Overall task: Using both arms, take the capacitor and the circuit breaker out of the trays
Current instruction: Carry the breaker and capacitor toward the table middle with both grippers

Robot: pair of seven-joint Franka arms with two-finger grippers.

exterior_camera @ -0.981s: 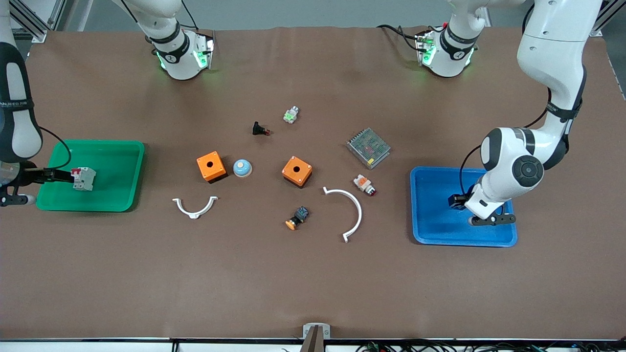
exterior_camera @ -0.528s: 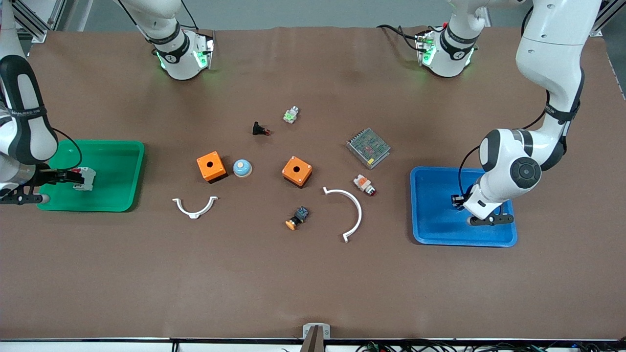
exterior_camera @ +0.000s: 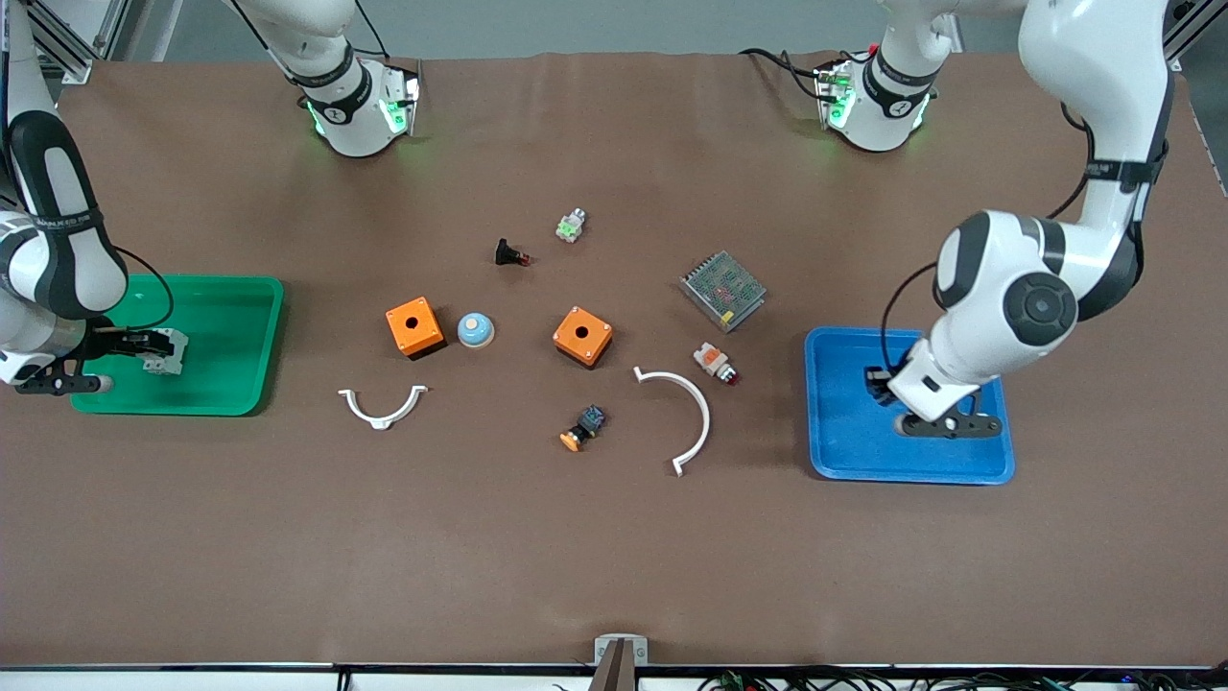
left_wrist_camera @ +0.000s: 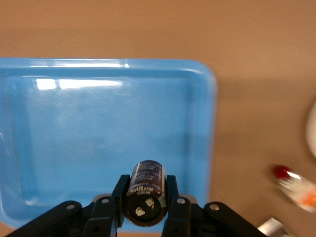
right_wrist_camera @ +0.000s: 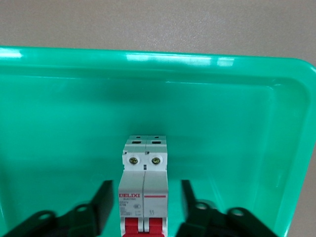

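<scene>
The breaker (exterior_camera: 165, 350), a white-grey block with red toggle levers, lies in the green tray (exterior_camera: 240, 326) at the right arm's end. In the right wrist view the breaker (right_wrist_camera: 144, 190) sits on the tray floor (right_wrist_camera: 222, 123) between the spread fingers of my right gripper (right_wrist_camera: 145, 205), with a gap on each side. My right gripper (exterior_camera: 144, 347) is open. My left gripper (exterior_camera: 877, 380) is shut on the capacitor (left_wrist_camera: 146, 187), a dark cylinder, high over the blue tray (left_wrist_camera: 98, 123), which also shows in the front view (exterior_camera: 844, 441) at the left arm's end.
Between the trays lie two orange boxes (exterior_camera: 414, 327) (exterior_camera: 582, 336), a blue-domed button (exterior_camera: 475, 330), two white curved pieces (exterior_camera: 382, 407) (exterior_camera: 686, 415), a metal mesh unit (exterior_camera: 722, 290), a white-orange button (exterior_camera: 715, 363), a dark orange-capped button (exterior_camera: 583, 428) and a black button (exterior_camera: 508, 254).
My right gripper has come down over the breaker in the green tray and begun to close around it. My left arm has gripped the capacitor and lifted it over the blue tray.
</scene>
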